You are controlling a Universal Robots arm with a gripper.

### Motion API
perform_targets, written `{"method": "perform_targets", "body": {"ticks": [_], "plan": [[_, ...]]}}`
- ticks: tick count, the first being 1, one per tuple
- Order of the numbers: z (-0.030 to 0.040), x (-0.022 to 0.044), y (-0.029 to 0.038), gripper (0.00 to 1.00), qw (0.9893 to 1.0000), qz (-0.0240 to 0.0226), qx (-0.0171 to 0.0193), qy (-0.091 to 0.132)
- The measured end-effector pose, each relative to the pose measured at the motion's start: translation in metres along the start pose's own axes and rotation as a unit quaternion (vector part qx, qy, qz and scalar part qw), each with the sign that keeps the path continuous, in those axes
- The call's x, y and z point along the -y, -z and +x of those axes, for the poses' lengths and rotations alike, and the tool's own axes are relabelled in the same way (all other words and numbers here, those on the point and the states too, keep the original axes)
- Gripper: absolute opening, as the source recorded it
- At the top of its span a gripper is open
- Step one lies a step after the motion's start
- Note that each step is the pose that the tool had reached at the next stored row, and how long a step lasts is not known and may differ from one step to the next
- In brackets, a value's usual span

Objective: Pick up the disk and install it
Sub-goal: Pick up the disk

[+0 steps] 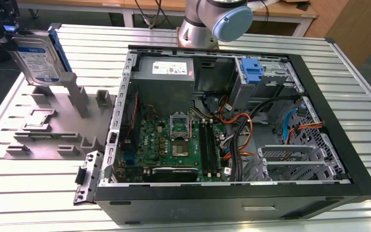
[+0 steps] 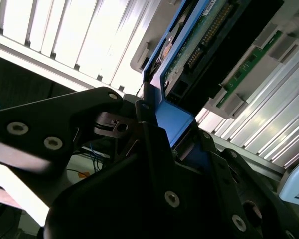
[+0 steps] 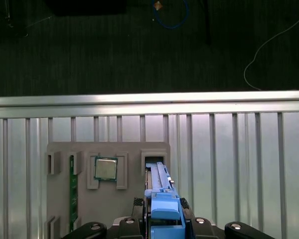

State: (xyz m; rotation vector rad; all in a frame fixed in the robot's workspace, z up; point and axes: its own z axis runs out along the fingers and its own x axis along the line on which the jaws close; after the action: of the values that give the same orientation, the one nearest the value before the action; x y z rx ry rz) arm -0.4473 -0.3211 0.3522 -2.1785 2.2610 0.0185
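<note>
1. You have the gripper (image 2: 175,130) clamped narrow on the disk (image 1: 36,58), a flat silver-grey rectangular hard drive with a white-and-blue label. In the second wrist view the black fingers (image 2: 152,144) press on its blue plastic rail.
2. The disk stands upright, slightly tilted, outside the open black metal computer case (image 1: 237,203), beyond the wall on the exterior view's left.
3. Beside that same case wall a grey moulded plastic holder (image 1: 50,130) sits under the disk. You cannot tell whether the disk's lower edge is clear of its posts.
4. The holder carries a square silver processor chip (image 3: 105,169) and a thin green memory stick (image 3: 73,186).
5. Case and holder both rest on a table of ribbed aluminium slats (image 1: 50,193). The grey robot arm (image 1: 214,19) rises behind the case.
6. Past the table edge farthest from the case lies a dark floor (image 3: 89,50) with a looped blue cable (image 3: 170,15) and a thin white cable (image 3: 269,45).
7. Wooden desks (image 1: 289,12) stand behind the case.
</note>
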Motion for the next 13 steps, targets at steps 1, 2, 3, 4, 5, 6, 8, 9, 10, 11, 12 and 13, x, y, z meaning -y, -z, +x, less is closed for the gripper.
{"method": "perform_targets", "body": {"ticks": [1,2,3,4,5,6,8,9,10,11,12,13], "plan": [[0.0000,0.0000,0.0005,0.37,1.0000,0.0000,0.0000,0.000],[0.0000,0.0000,0.0009,0.37,1.0000,0.0000,0.0000,0.000],[0.0000,0.0000,0.0014,0.37,1.0000,0.0000,0.0000,0.000],[0.0000,0.0000,0.0020,0.37,1.0000,0.0000,0.0000,0.000],[0.0000,0.0000,0.0025,0.37,1.0000,0.0000,0.0000,0.000],[0.0000,0.0000,0.0029,0.37,1.0000,0.0000,0.0000,0.000],[0.0000,0.0000,0.0039,0.37,1.0000,0.0000,0.0000,0.000],[0.0000,0.0000,0.0043,0.37,1.0000,0.0000,0.0000,0.000],[0.0000,0.0000,0.0047,0.37,1.0000,0.0000,0.0000,0.000],[-0.0001,-0.0001,0.0051,0.37,1.0000,0.0000,0.0000,0.000],[0.0000,0.0000,0.0055,0.37,1.0000,0.0000,0.0000,0.000],[-0.0001,-0.0001,0.0060,0.37,1.0000,0.0000,0.0000,0.000]]}}
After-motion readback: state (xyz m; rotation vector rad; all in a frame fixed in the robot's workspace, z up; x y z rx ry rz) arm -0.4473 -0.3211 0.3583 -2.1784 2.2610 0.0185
